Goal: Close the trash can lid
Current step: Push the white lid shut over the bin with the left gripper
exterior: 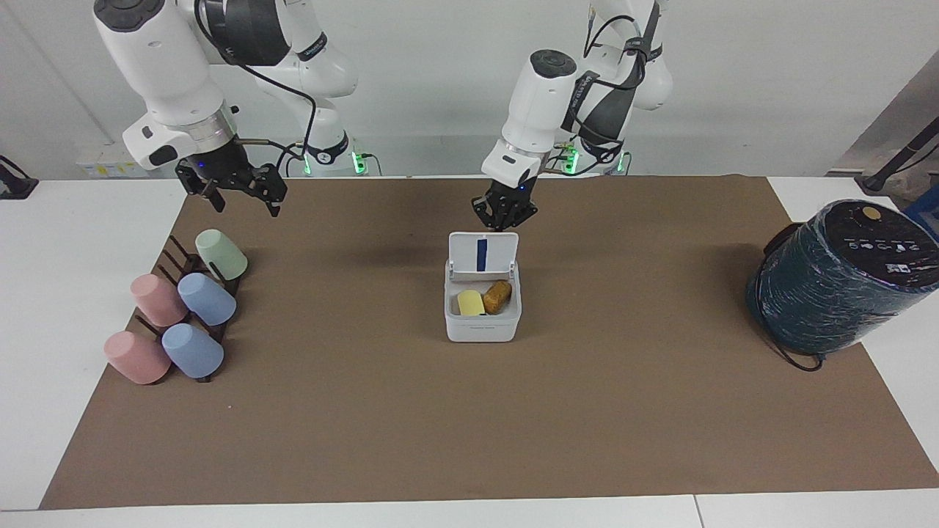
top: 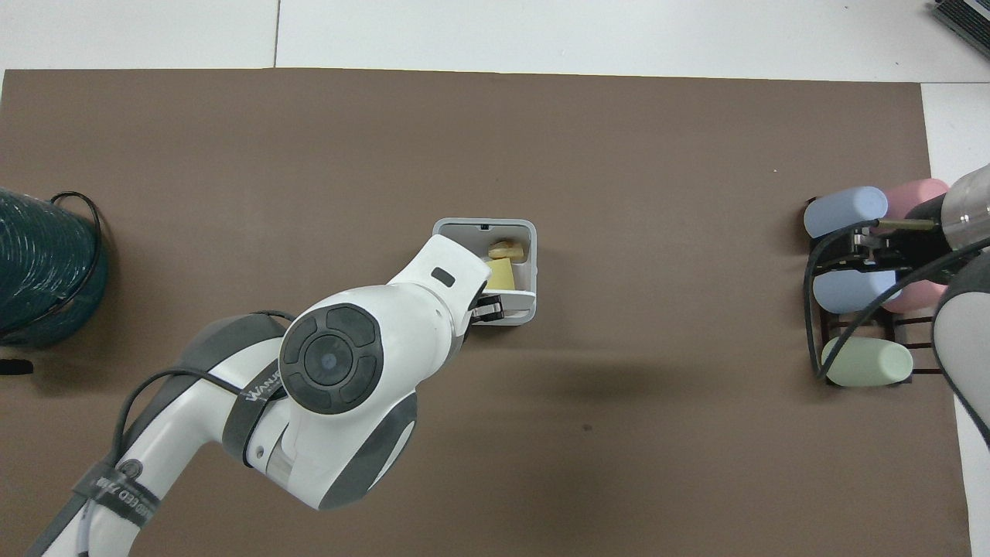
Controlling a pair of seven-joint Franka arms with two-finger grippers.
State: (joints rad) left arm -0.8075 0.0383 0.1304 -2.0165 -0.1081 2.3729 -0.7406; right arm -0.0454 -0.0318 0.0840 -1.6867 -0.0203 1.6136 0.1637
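Observation:
The small white trash can (exterior: 482,327) stands mid-mat, with a yellow piece (exterior: 470,302) and a brown piece (exterior: 498,295) inside. Its lid (exterior: 484,255) stands upright at the edge nearest the robots, with its blue stripe showing in the facing view. My left gripper (exterior: 503,222) hangs right over the lid's top edge; I cannot tell whether it touches. In the overhead view the left arm covers part of the can (top: 529,255), and the gripper (top: 489,309) shows at the lid's edge (top: 517,296). My right gripper (exterior: 242,199) waits open and empty over the cup rack.
A dark rack with several pastel cups (exterior: 183,308) lies at the right arm's end of the brown mat (exterior: 469,425). A large dark teal cylinder (exterior: 836,279) with a cable stands at the left arm's end.

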